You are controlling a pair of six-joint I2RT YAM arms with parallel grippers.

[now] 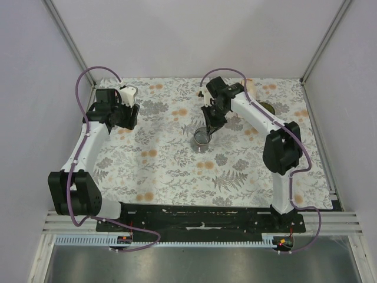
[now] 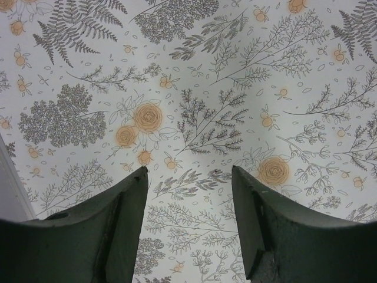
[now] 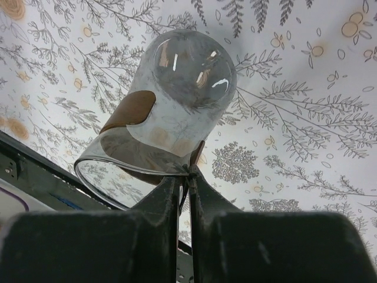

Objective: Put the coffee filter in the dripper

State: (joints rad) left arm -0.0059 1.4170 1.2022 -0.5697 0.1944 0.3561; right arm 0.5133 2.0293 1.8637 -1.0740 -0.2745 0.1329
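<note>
The coffee filter shows as a small dark olive round thing at the back right, mostly hidden behind my right arm. My right gripper (image 1: pixel 208 128) is over the middle of the table. In the right wrist view its fingertips (image 3: pixel 189 171) are shut on the rim of the dripper, a clear glass vessel (image 3: pixel 168 103) with a brown patch, held tilted. The glass also shows in the top view (image 1: pixel 202 138). My left gripper (image 1: pixel 129 117) is at the back left. It is open and empty above the patterned cloth (image 2: pixel 188 174).
A floral tablecloth (image 1: pixel 177 171) covers the table. A tan strip (image 1: pixel 250 86) lies at the back edge near the right arm's wrist. White walls and metal posts close in the back and sides.
</note>
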